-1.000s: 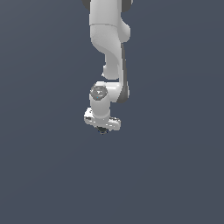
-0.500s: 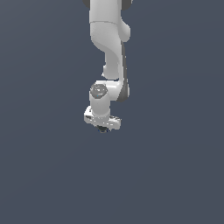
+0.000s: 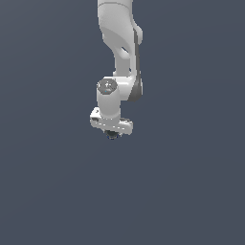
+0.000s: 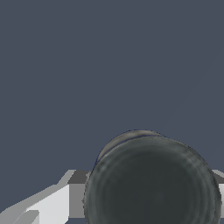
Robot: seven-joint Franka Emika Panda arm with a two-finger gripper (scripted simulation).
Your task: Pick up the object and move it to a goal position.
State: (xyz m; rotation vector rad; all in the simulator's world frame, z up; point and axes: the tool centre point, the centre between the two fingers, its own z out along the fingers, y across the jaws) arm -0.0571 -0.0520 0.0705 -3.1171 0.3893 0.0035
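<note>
The object (image 3: 112, 135) is a small dark roundish lump that peeks out just under the white hand of the arm in the exterior view. My gripper (image 3: 112, 134) is shut on it, with the fingers mostly hidden behind the hand. In the wrist view the object (image 4: 153, 183) fills the lower part as a big dark round shape, held between a white and grey finger (image 4: 65, 197) on one side and a sliver of the other finger (image 4: 220, 186).
Around the white arm (image 3: 119, 43) there is only a plain grey-blue surface (image 3: 191, 182) in both views, with no other objects or edges showing.
The hand with the held object sits very slightly higher than a second ago. The arm's links have moved up too; nothing else differs.
</note>
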